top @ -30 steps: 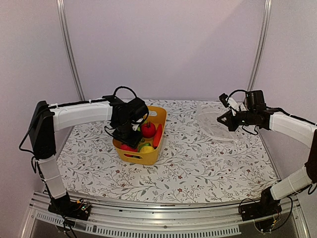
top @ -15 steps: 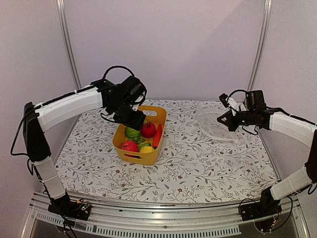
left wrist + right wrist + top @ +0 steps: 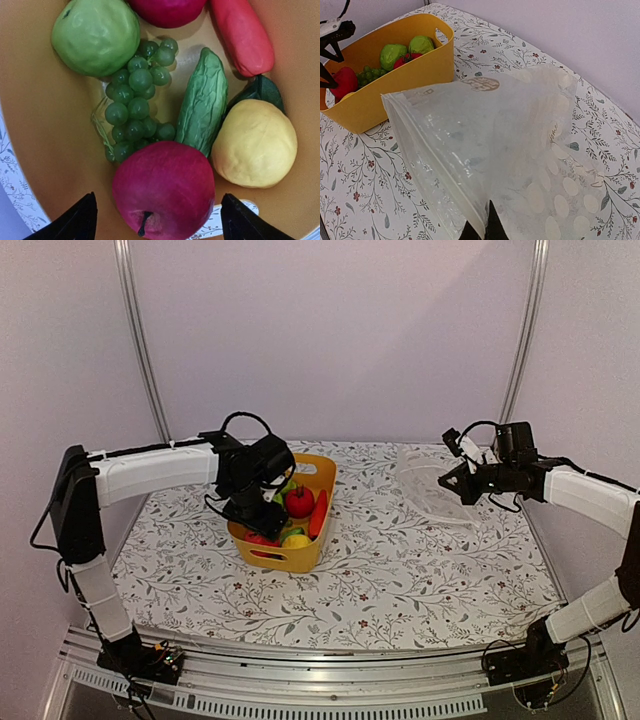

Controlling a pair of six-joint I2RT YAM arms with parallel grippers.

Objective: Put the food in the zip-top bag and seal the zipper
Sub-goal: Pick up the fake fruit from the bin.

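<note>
Left jaws back down in the basket and spread wide; the bag waits at the right.

The left gripper [image 3: 159, 221], lifted clear above the yellow basket [image 3: 300, 558] half a second ago, has dropped in again with its jaws set wider apart and holding nothing. They straddle the red apple [image 3: 162, 192], so a first pick looks about to start, and no food has left the basket yet. Behind the apple lie green grapes [image 3: 135, 100], a green apple [image 3: 95, 35], a leafy green vegetable [image 3: 202, 102], a lemon [image 3: 255, 145] and an orange-red piece [image 3: 242, 35]. At the far right of the worktop [image 3: 400, 580], the zip-top bag [image 3: 485, 135] has not moved. It is held up at a slant, its long axis running left to right, one edge turned toward the basket. Whether its mouth gapes I cannot tell. The right gripper [image 3: 482, 232] has its jaws clamped on the bag's near edge.
</note>
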